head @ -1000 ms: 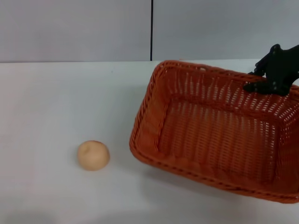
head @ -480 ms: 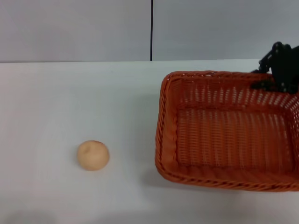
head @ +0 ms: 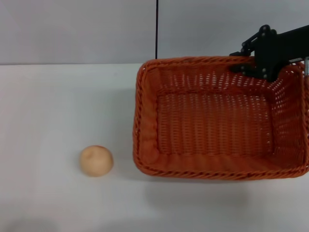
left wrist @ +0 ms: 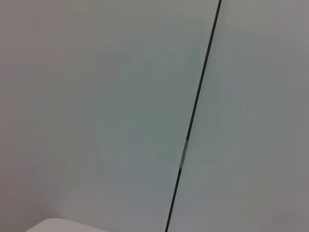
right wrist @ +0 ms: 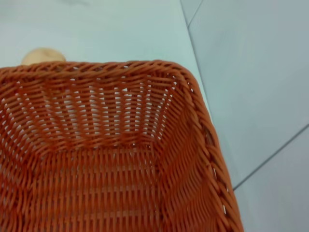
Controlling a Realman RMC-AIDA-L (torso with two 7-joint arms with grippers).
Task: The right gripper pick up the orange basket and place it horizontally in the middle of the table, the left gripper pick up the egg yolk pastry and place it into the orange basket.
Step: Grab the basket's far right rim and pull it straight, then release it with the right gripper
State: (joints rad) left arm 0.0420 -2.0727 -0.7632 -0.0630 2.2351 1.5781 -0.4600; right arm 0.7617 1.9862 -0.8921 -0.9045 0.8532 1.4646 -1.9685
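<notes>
Basket (head: 145, 121) as the landmark: broad side across the head view, open top up, rim level all round, roughly mid-table (head: 48, 106) though a little to the right. Gripped at the far rim, close to the far right corner, by the right gripper (head: 247, 64), fingers closed down over the braided edge with 1 inside the wall and 1 outside, nothing else in hold. Makes sense as a grip: takes the stiffest part of the weave, keeps the arm behind the basket, and leaves the whole hollow free for what comes next. Casts a soft shadow on the table just in front of the near rim, so possibly hangs a touch above the surface; cannot tell whether the bottom touches down yet. Shows in the right wrist view as an empty woven floor and sloping walls (right wrist: 96, 183), with the pastry (right wrist: 42, 55) peeping over the rim beyond. Pastry (head: 96, 160) well to the left of the basket, level with its near left corner, apart from it, dome up, untouched. Leaves a short, clear path over the low left wall. Left gripper nowhere in view; only wall (left wrist: 96, 96) and a sliver of table from its wrist, so likely parked low and away from the basket. Judged stage: placing nearly done, release and pastry pick-up not yet begun.
</notes>
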